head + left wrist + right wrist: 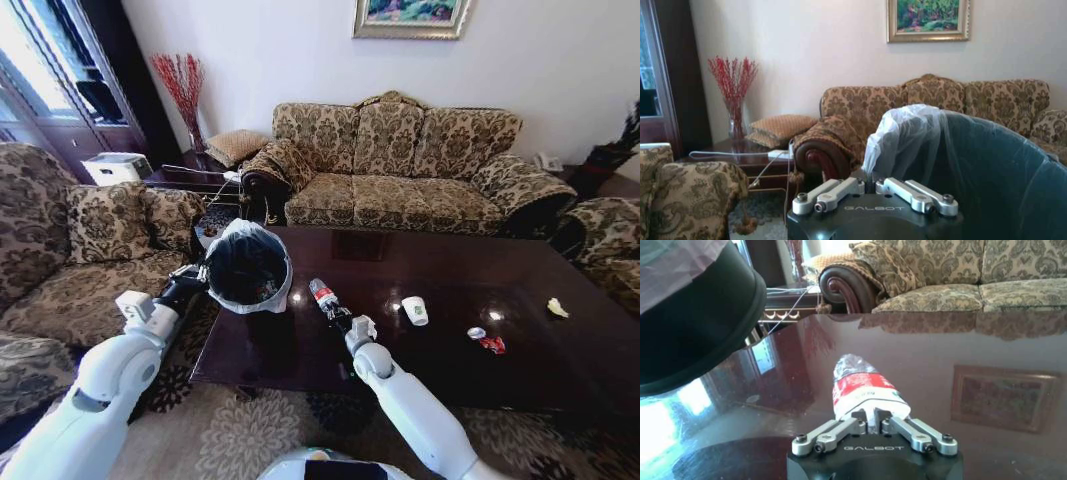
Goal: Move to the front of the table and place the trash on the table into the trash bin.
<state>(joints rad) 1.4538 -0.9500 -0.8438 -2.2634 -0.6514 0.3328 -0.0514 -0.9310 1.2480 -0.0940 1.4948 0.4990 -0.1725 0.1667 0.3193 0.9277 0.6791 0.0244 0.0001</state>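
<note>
Your right gripper (pixel 334 312) is clamped on the bottle (pixel 323 296) above the table (pixel 440 350). Left gripper (pixel 197 277) pinches the bin (pixel 247 268) rim, bin tilted.

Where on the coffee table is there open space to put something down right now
The far half of the table, toward the sofa, is bare. The near right is scattered: paper cup, red wrapper, pale scrap. The near left is crowded: the left pincer holds the bin; the right pincer grips the bottle.
</note>
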